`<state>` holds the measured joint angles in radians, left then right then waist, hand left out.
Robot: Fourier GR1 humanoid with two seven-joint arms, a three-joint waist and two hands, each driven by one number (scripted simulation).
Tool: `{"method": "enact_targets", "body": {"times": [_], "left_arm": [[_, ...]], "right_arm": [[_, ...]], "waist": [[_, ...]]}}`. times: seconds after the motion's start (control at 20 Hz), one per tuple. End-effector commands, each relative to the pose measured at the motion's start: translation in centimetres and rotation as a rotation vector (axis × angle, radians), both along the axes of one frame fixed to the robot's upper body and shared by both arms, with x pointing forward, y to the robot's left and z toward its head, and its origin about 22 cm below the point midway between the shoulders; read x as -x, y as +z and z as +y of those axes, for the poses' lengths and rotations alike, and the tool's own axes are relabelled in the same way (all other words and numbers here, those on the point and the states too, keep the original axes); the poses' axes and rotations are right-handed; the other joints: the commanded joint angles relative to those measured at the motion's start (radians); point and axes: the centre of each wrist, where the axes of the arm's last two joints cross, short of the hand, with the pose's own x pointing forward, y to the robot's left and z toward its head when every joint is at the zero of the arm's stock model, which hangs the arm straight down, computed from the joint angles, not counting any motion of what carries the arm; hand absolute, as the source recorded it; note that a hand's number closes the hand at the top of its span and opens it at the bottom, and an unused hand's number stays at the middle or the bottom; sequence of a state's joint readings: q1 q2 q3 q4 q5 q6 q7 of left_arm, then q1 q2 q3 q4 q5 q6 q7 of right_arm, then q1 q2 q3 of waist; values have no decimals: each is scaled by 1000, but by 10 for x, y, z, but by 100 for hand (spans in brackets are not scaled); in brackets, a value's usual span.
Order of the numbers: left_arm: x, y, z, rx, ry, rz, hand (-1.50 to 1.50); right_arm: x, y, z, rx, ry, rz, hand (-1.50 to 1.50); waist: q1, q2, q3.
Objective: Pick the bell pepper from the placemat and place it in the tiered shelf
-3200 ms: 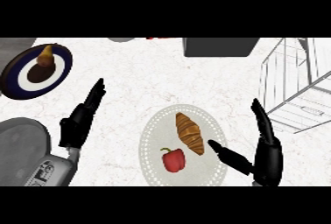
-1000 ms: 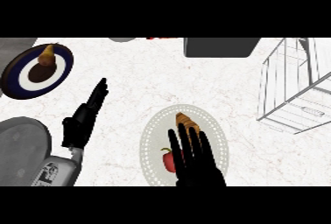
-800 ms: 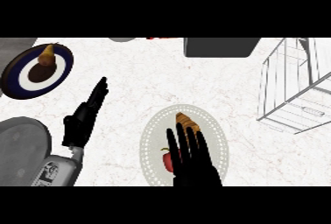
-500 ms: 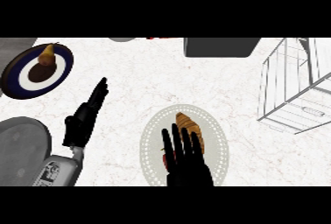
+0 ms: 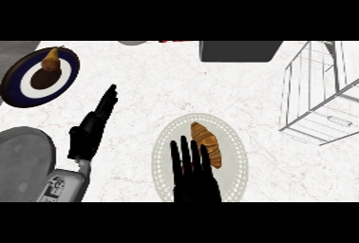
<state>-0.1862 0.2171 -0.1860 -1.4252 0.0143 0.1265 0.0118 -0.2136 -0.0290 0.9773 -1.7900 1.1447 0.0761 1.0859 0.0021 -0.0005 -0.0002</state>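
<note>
A round pale placemat with a dotted rim lies on the counter at lower middle. On it a brown croissant lies lengthwise. My right hand is flat over the mat's left half, fingers straight and pointing away from me. It covers the spot where the red bell pepper lay, so the pepper is hidden under it. The white wire tiered shelf stands at the right edge. My left hand rests open on the counter to the left of the mat.
A dark blue plate with a brown pear-like item sits at upper left. A grey rounded appliance fills the lower left corner. A dark grey box stands at the top edge.
My right hand has slid left and back toward me over the placemat, uncovering the croissant and now hiding the bell pepper. The left hand has stayed still.
</note>
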Motion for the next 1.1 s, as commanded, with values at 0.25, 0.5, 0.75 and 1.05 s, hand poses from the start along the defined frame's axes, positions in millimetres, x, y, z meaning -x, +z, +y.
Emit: {"method": "enact_targets", "body": {"times": [0.25, 0.5, 0.75, 1.05], "left_arm": [[9, 2, -3, 3, -8, 10, 0], [14, -8, -3, -9, 7, 3, 0], [7, -9, 0, 1, 13, -5, 0], [11, 0, -1, 1, -11, -6, 0]], "right_arm": [[13, -15, 8, 34, -92, 60, -150], [-17, -36, 5, 56, -113, 65, -150], [-15, -41, 12, 66, -135, 64, -150], [-31, -53, -6, 55, -134, 57, -150]], "waist": [[-1, -2, 0], [0, 0, 0], [2, 1, 0], [-1, 0, 0]]}}
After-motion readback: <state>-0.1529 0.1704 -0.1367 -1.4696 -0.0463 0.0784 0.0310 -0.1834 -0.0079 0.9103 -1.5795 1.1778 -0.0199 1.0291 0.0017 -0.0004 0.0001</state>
